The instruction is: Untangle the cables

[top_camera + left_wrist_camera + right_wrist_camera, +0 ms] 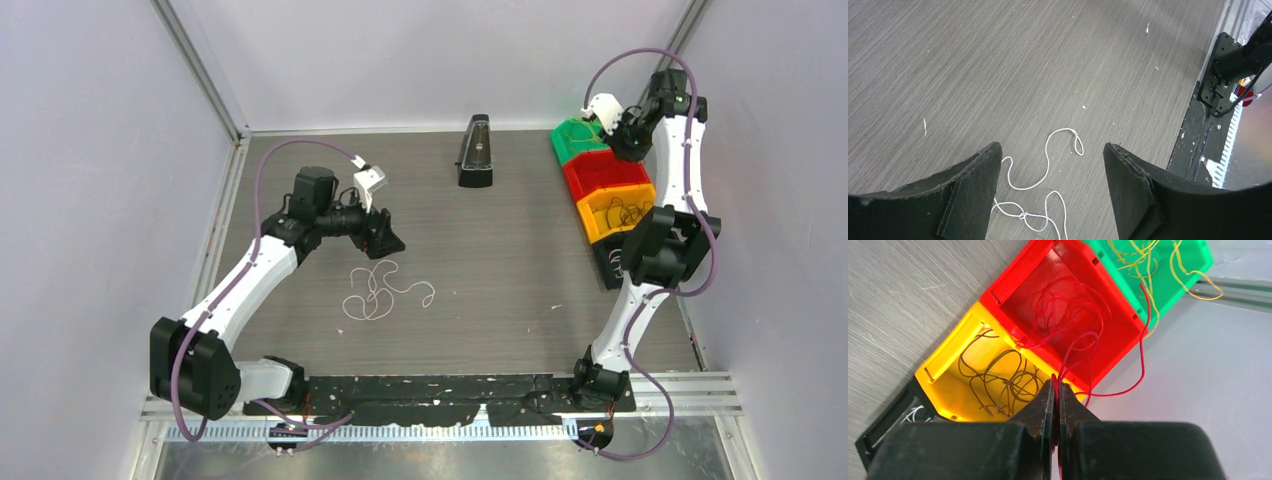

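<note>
A loose white cable (385, 292) lies curled on the table, with a small knot in it (1021, 215). My left gripper (385, 238) hangs open well above and behind the white cable (1048, 160), which shows between its fingers (983, 175). My right gripper (1055, 385) is shut on a red cable (1140, 340) above the red bin (1008, 285), where more red cables lie. The red cable loops out past the bin's edge. In the top view the right gripper (626, 138) is over the row of bins.
A green bin (572, 140) holds yellow cables (1148, 265), a yellow bin (590, 218) dark brown ones (998, 375), and a black bin (610, 268) stands nearest. A black wedge-shaped object (475, 150) stands at the back centre. Walls close off three sides.
</note>
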`<state>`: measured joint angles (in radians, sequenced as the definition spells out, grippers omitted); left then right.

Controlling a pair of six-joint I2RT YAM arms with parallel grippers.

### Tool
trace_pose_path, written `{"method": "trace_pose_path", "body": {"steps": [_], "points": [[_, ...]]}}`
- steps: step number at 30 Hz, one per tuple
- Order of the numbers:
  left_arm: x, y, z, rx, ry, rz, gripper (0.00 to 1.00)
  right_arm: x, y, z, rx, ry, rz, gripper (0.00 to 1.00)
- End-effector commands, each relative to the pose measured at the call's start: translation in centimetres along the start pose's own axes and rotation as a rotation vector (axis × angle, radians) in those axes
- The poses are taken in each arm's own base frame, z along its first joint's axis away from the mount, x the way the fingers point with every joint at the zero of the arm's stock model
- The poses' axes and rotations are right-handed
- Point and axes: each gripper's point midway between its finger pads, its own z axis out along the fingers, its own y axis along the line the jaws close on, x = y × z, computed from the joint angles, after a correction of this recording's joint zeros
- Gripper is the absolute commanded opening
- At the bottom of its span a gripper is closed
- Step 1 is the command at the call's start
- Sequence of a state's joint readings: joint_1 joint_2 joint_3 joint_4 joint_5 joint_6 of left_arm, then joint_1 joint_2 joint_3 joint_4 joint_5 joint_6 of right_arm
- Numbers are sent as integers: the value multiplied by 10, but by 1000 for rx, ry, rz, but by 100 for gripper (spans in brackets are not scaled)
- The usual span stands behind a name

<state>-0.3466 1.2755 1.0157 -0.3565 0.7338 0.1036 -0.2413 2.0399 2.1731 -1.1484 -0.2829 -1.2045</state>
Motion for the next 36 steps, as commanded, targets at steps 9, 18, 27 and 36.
{"method": "trace_pose_path", "body": {"steps": [9,18,27,36], "points": [[-5,7,6,2,18,-21,75,30,-18,44,3,93,-133,6],[-9,12,12,1,28,-62,75,53,-2,91,-79,155,-167,16],[3,8,4,-15,51,-43,75,12,-30,47,55,26,-116,65],[9,23,-12,-75,26,-134,76,-29,-23,-20,79,-144,8,83]]}}
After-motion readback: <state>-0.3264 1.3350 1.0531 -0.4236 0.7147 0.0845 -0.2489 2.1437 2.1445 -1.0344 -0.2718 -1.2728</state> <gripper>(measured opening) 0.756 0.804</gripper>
